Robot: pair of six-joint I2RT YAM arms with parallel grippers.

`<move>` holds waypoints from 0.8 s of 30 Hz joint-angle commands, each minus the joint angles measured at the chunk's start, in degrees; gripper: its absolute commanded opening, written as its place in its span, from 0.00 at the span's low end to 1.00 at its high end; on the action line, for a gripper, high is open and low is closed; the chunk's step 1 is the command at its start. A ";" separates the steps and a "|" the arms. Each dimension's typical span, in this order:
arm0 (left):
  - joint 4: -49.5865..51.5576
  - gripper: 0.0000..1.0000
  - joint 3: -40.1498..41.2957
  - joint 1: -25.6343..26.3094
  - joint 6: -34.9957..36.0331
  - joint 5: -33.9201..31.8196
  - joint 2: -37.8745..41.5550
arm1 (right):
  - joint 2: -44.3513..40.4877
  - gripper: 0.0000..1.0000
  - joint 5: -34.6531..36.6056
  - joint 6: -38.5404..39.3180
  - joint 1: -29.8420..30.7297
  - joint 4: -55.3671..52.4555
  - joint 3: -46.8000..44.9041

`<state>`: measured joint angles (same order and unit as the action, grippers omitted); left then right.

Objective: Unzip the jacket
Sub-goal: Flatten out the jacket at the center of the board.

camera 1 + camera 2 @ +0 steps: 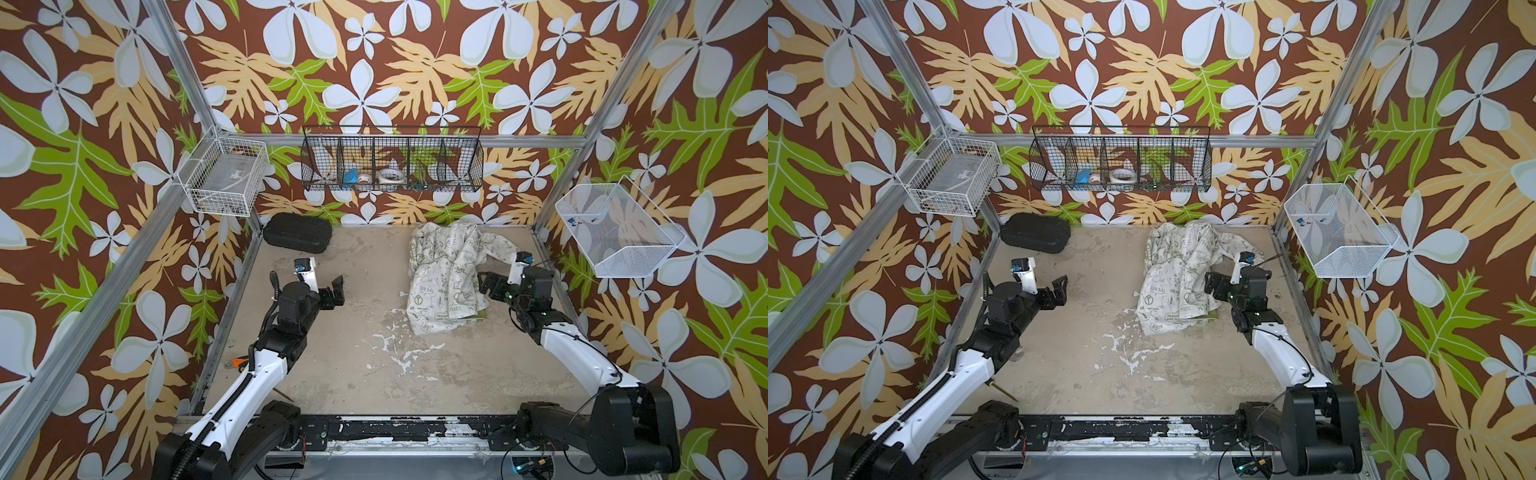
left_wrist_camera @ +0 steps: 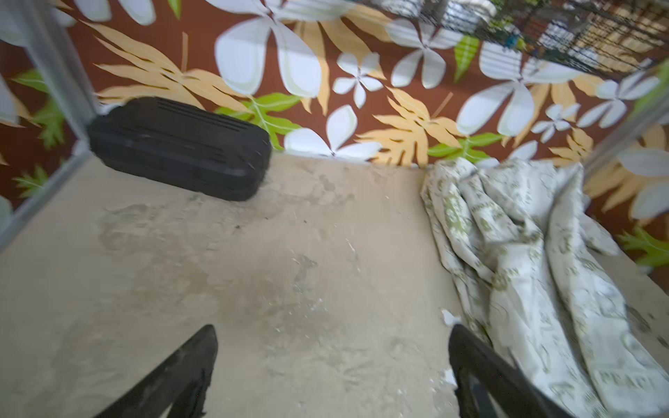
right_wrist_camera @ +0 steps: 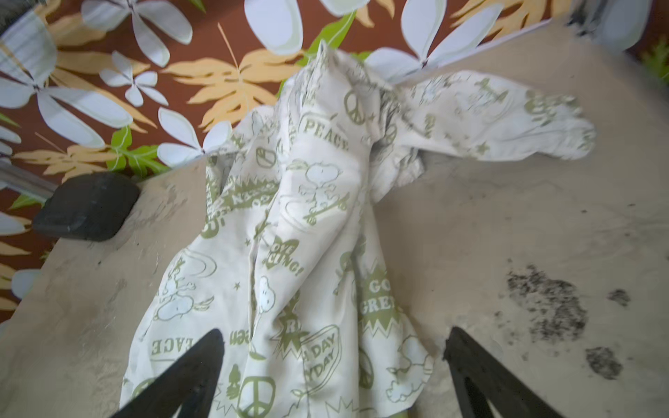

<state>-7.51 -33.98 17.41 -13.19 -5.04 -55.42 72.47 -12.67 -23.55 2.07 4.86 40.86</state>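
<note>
R claw (image 1: pixel 485 283) was wide open, holding nothing. Jacket (image 1: pixel 446 274) lay crumpled right in front of it, long way stretching off straight ahead. L claw (image 1: pixel 337 291), wide too, was well apart, so R was nearer.

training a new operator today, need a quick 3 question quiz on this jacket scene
1. True or false: the left gripper holds the jacket.
2. What lies at the table's far left corner? A) black case B) mug C) scissors
3. Which gripper is nearer the jacket?
Key: 1 false, both grippers are open; 2 A; 3 the right gripper.
</note>
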 commanded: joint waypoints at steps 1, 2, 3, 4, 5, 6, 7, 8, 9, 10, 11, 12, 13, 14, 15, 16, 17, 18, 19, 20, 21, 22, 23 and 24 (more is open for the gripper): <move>2.58 1.00 -2.07 3.72 0.11 2.64 -1.39 | 4.48 0.95 -4.49 2.09 2.11 -8.03 3.25; 3.69 1.00 -3.19 4.39 -0.38 3.99 -2.51 | 6.22 0.95 -4.88 2.39 3.01 -8.72 4.12; 5.34 1.00 -4.92 4.64 -1.68 6.36 -4.37 | 8.27 0.95 -5.45 2.92 4.33 -9.03 5.04; 6.90 1.00 -6.55 4.83 -3.15 8.26 -6.49 | 10.70 0.96 -5.50 3.59 5.49 -9.73 6.29; 7.86 1.00 -7.76 5.25 -4.01 9.05 -8.83 | 12.94 0.96 -4.57 4.04 6.76 -10.55 7.52; 8.53 1.00 -8.64 6.24 -4.30 9.41 -10.96 | 15.42 0.96 -3.53 4.65 8.07 -11.30 8.80; 8.54 1.00 -9.19 7.81 -4.04 9.03 -12.53 | 17.84 0.95 -3.41 5.15 9.14 -11.85 10.39; 8.49 1.00 -9.55 9.40 -3.68 8.03 -13.61 | 19.56 0.92 -3.34 5.60 9.96 -12.42 11.80; 8.11 1.00 -9.90 11.16 -3.27 6.99 -14.53 | 21.60 0.87 -2.87 5.98 10.87 -12.99 13.42; 7.59 1.00 -10.05 12.36 -3.20 6.36 -15.29 | 22.72 0.80 -2.27 6.29 11.59 -13.62 14.82; 7.01 1.00 -10.27 13.34 -3.53 6.01 -16.07 | 23.44 0.64 -1.19 6.41 12.33 -14.97 16.59; 6.32 1.00 -10.48 14.03 -3.96 6.16 -16.62 | 23.41 0.41 -0.05 6.33 12.83 -16.82 18.45; 5.74 0.99 -10.66 14.63 -4.49 6.29 -17.34 | 22.84 0.28 0.70 6.09 13.25 -18.00 19.69; 4.70 0.99 -10.67 15.09 -5.12 6.39 -17.88 | 21.66 0.18 1.34 5.74 13.63 -19.64 21.01; 3.40 0.99 -10.67 15.45 -5.74 7.15 -18.66 | 20.10 0.07 1.67 5.46 13.75 -21.43 22.37; 2.28 0.99 -10.72 15.95 -6.14 7.87 -19.34 | 18.88 0.00 1.87 5.28 13.75 -23.08 23.55; 1.47 0.99 -11.06 16.62 -6.55 7.73 -20.20 | 16.95 0.00 3.07 5.18 13.72 -25.48 24.69; 1.00 0.99 -11.54 17.41 -6.83 7.80 -21.38 | 14.84 0.00 4.57 5.18 13.75 -27.56 25.62; 0.69 1.00 -12.18 18.06 -6.86 8.22 -22.55 | 13.00 0.00 5.27 5.53 13.75 -29.31 26.20; 0.65 1.00 -13.10 18.83 -6.85 8.30 -24.01 | 10.75 0.00 5.93 5.79 13.67 -31.07 26.65; 0.61 1.00 -14.07 19.64 -6.85 8.49 -25.41 | 8.54 0.00 6.31 5.95 13.56 -32.75 27.02; 0.16 1.00 -14.65 20.57 -6.76 8.80 -26.34 | 6.69 0.00 6.18 6.21 13.42 -33.91 27.16; -0.53 1.00 -15.12 21.70 -6.67 8.85 -27.42 | 4.59 0.00 5.92 6.32 13.34 -35.00 27.17; -1.32 1.00 -15.62 22.93 -6.50 8.93 -28.44 | 2.62 0.00 5.95 6.03 13.07 -36.16 27.30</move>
<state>-5.72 -48.51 38.48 -19.33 2.74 -82.32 78.50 -8.10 -17.85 15.55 -24.64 67.66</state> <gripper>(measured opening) 0.997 0.058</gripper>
